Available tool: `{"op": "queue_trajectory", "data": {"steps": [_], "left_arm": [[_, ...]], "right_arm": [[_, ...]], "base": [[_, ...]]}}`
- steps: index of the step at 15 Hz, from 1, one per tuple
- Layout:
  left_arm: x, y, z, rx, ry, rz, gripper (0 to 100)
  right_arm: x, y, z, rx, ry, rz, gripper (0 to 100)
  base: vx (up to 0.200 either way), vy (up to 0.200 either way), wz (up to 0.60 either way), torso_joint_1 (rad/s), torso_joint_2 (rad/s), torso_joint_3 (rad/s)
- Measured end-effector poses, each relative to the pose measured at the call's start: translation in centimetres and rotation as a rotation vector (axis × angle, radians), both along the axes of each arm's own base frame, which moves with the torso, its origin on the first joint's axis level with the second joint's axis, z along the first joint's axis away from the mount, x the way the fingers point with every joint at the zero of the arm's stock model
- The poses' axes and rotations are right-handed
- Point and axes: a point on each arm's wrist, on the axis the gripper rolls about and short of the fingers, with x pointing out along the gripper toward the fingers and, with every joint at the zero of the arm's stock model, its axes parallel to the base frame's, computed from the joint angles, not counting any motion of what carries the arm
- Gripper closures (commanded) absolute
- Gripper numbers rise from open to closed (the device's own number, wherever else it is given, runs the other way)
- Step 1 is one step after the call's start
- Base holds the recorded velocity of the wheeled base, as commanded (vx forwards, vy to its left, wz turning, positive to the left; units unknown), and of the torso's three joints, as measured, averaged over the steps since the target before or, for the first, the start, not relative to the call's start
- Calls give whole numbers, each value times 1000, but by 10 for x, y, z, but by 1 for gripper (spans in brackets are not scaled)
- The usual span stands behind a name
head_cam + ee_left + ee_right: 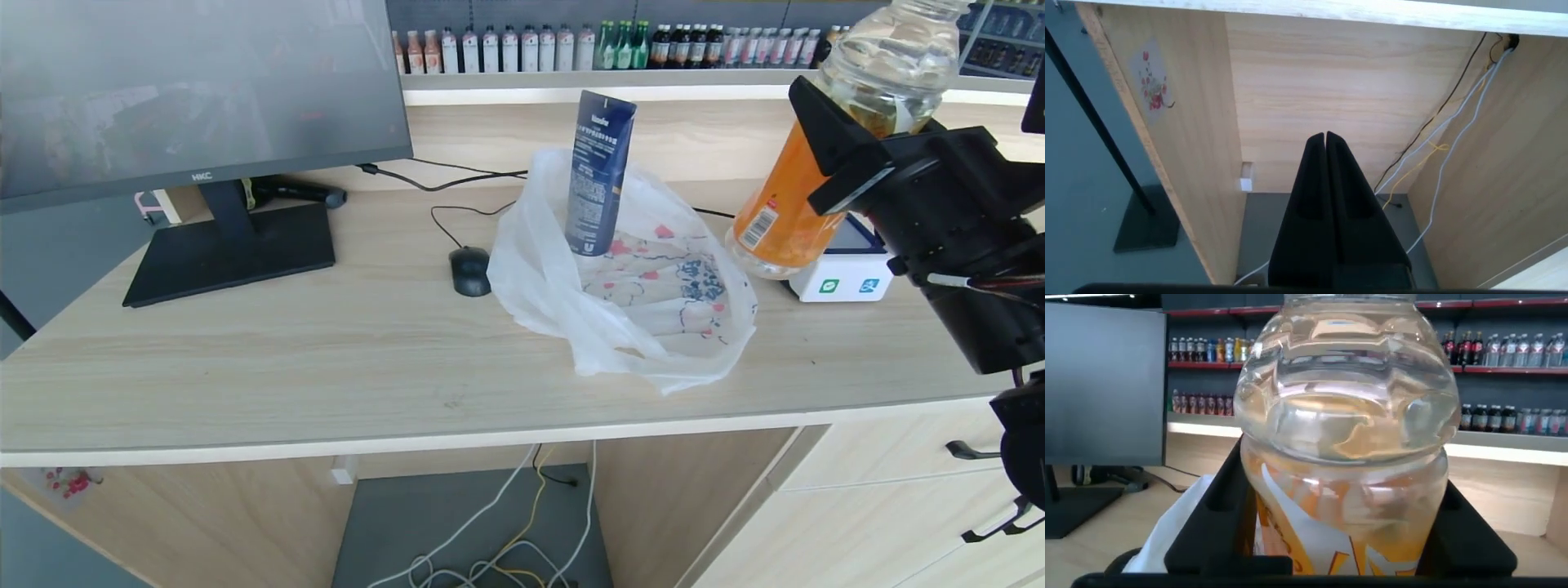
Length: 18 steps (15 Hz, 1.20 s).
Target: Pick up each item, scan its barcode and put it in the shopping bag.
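My right gripper (841, 155) is shut on a clear bottle of orange drink (784, 204), held tilted in the air at the right. The bottle's base with its barcode label hangs just above a small white scanner (841, 282). From the right wrist, the bottle (1347, 441) sits between the black fingers (1221, 518). A white plastic shopping bag (653, 327) lies open in the middle of the counter, with a dark blue tube (598, 175) standing upright in it. My left gripper (1326, 143) is shut with nothing in it, below the counter's edge, facing the wooden panel underneath.
A monitor (196, 82) on a black stand fills the counter's back left, and a black mouse (470, 271) with its cable lies left of the bag. Bare wooden counter (286, 367) stretches in front. Cables (1437, 147) hang under the counter. Drawers are at lower right.
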Motion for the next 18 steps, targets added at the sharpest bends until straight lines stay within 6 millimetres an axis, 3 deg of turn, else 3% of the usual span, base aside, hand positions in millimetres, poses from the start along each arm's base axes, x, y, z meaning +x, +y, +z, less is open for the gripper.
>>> {"op": "queue_trajectory", "data": {"steps": [9,18], "left_arm": [[0,0,0,0,0,0,100],[0,0,0,0,0,0,100]], "right_arm": [[11,16,-20,-60,87,66,100],[70,28,-16,-46,184,89,100]], "base": [[0,0,0,0,0,0],[0,0,0,0,0,0]]}}
